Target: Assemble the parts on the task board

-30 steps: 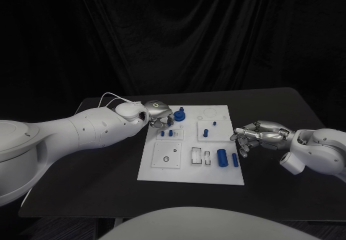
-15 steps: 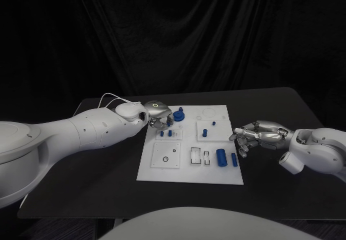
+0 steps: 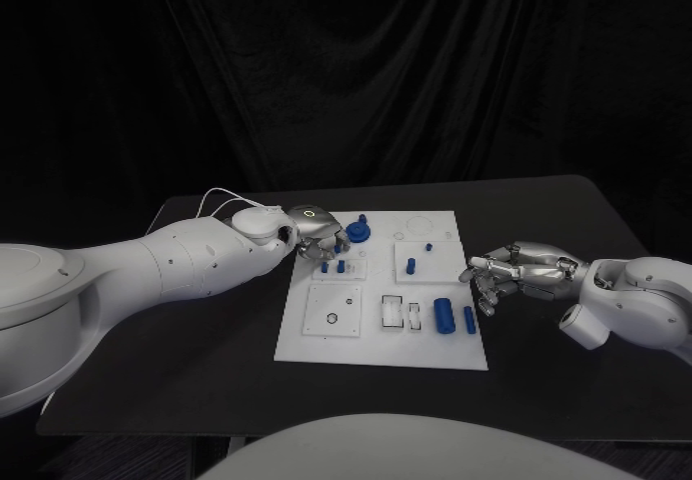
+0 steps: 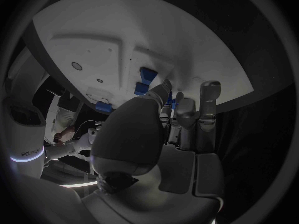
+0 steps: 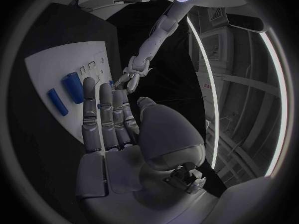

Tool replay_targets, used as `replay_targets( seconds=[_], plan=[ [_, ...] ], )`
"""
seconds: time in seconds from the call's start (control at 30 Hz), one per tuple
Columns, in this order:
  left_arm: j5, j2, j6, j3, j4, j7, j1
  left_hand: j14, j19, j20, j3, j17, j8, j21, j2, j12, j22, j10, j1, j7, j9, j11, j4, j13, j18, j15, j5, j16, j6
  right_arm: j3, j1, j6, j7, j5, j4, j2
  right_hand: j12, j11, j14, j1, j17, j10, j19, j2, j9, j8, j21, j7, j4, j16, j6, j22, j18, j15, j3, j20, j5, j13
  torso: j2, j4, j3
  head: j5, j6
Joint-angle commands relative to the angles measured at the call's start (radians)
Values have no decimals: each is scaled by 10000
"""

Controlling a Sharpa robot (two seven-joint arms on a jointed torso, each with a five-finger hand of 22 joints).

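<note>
The white task board [image 3: 382,345] lies mid-table. My left hand [image 3: 320,235] hovers over its far left corner, fingers curled around a small blue part [image 4: 169,99] pinched at the fingertips. Just beside it stands a round blue part [image 3: 358,232] with a peg. Two small blue pegs [image 3: 333,267] and another peg [image 3: 411,266] stand in the board's middle row. A large blue cylinder [image 3: 444,315] and a thinner one [image 3: 470,320] lie near the right edge. My right hand [image 3: 505,275] hangs empty just off that edge, fingers apart; the right wrist view shows both cylinders [image 5: 73,86] beyond its fingers [image 5: 102,114].
Rectangular slots [image 3: 392,311] and a round hole [image 3: 333,319] are cut in the near half of the board. A thin white cable [image 3: 216,195] loops behind my left wrist. Bare black table [image 3: 173,370] surrounds the board on all sides.
</note>
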Motion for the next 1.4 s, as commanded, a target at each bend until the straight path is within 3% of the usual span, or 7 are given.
replay_targets(
  seconds=[0.03,0.7,0.93,1.1,1.2,1.3,1.4],
  plan=[
    [-9,-21,-63,6,-14,-90,-12,-54,-32,6,-49,25,-35,-40,-3,-50,622,-73,-28,-4,-12,-7,-7,22,64,-9,-28,-16,-76,9,-28,136,-149,2,6,-6,40,-14,-80,-21,-12,-66,-98,99,13,35,-28,-2,9,61,-28,17,163,-1,-77,1,-58,-11,-4,15,-3,3,1],
    [-10,-452,-1988,6,-938,-1029,-7,-500,54,48,-261,-698,13,23,-62,263,701,-2,-120,-140,-186,-111,-73,336,3,-32,-12,-442,-416,10,-20,41,-282,-125,31,-174,1,-3,-144,-35,-50,-125,-146,88,17,91,-61,-1,9,37,-11,11,160,15,-112,15,-65,-45,4,5,-20,284,1],
    [1496,-881,-2869,12,-1446,-1242,59,-1364,-628,141,-438,-2222,-38,-1738,-124,349,318,-282,-145,-461,-534,-45,-18,536,212,-17,-34,-1650,-1135,12,303,-207,-376,-271,41,-252,-44,7,-202,-36,-90,-163,-190,43,14,128,-100,4,5,5,-19,-4,160,29,-157,29,-70,-83,11,31,-45,569,1],
    [3852,-1652,-3473,13,-664,-51,141,-3046,-1683,362,-509,-3837,86,-3890,101,540,-221,-432,-159,223,-732,435,231,752,369,436,303,-3744,-817,12,814,-352,-638,-496,69,-95,-137,27,-311,42,-166,-246,-268,-62,-5,157,-180,11,-4,-66,-91,-42,158,57,-213,56,-81,-154,-18,110,-77,685,1],
    [5816,-2292,-3718,12,435,973,191,-4807,-3918,766,-527,-4897,61,-5354,469,820,-573,-627,-556,570,-883,644,909,661,7,1145,836,-5924,-294,12,1207,-479,-784,-966,123,27,-455,147,-749,660,-315,-667,-565,-357,-39,185,-430,81,-111,-289,-283,-152,113,152,-111,148,-50,-351,-39,156,-101,731,1],
    [8179,-2861,-3296,10,1564,2084,233,-6183,-5421,1201,-589,-5793,19,-6437,801,947,-983,-1008,-786,1042,-1181,1393,1463,341,-434,2071,1337,-7175,-82,13,1661,-701,-1007,-1674,215,110,-887,381,-1551,1748,-497,-1154,-1091,-886,-82,229,-808,243,-353,-412,-593,-251,40,412,212,314,276,-703,-39,100,-80,861,1],
    [10642,-3310,-2115,7,2487,3178,259,-7838,-7822,1159,-848,-6736,15,-6768,897,673,-2098,-1970,-940,1072,-1586,1750,1920,-146,-646,2241,1810,-8355,-503,13,2156,-773,-1312,-2569,238,231,-1283,471,-1855,2532,-681,-1381,-1255,-1347,-135,210,-890,373,-796,-427,-797,-198,66,477,492,340,469,-1026,-37,154,-107,837,1]
  ],
)
